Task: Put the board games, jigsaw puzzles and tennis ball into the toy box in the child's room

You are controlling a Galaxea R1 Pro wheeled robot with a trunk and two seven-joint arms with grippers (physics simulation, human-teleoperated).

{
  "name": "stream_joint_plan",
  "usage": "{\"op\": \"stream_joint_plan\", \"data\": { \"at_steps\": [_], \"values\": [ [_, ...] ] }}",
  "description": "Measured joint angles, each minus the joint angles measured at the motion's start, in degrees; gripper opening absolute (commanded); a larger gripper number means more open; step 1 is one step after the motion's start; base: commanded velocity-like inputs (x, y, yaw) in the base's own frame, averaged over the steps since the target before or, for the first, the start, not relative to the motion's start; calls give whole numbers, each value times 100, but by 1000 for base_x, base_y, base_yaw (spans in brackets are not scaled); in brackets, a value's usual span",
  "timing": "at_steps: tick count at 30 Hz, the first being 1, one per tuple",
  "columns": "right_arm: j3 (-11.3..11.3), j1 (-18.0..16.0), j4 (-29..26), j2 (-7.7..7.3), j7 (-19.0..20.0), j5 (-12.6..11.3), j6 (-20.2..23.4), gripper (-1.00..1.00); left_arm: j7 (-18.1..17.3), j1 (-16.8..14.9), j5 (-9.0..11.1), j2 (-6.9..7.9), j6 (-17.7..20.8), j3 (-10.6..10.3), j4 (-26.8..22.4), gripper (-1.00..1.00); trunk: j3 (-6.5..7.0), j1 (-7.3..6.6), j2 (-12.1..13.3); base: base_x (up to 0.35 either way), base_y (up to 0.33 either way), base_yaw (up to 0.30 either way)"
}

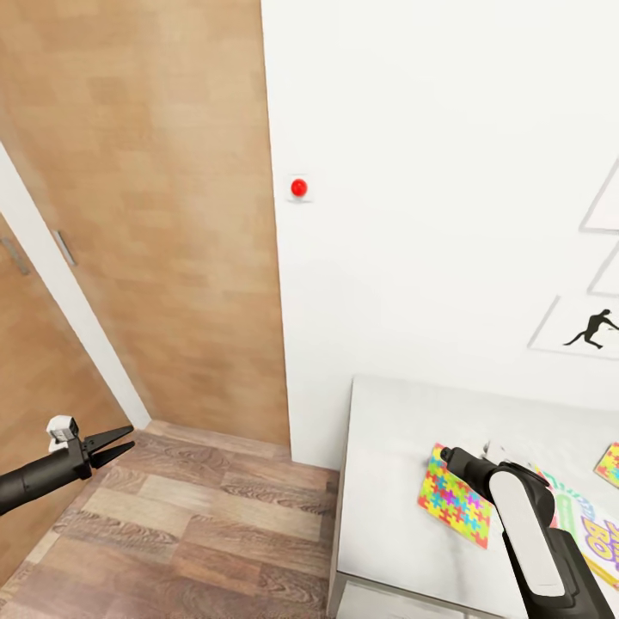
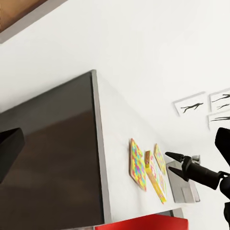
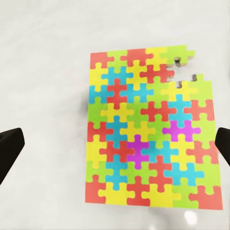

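on glossy white table point(image 1: 387, 481), flat interlocking multicolour jigsaw puzzle point(image 3: 148, 129); right gripper point(image 3: 115, 146) spread above.

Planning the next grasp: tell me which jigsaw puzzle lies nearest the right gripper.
The jigsaw puzzle near the table's front left corner, directly beneath the open right gripper. The other puzzle lies farther right, at the head view's edge.

- The board game point(image 1: 593, 537) at the right edge of the table point(image 1: 387, 481) carries big purple and yellow letters; "RO" is about all that reads (the rest is cut off by the frame and the right arm).
- No other text, number or brand can be read in any view.
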Motion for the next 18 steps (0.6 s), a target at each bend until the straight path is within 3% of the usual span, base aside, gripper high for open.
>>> {"op": "stream_joint_plan", "data": {
  "at_steps": [18],
  "values": [
    [-1,0,2,0,10,-1,-15,100,14,0,1,-10,0,3,0,100,-165,0,0,0,-5,0]
  ]
}}
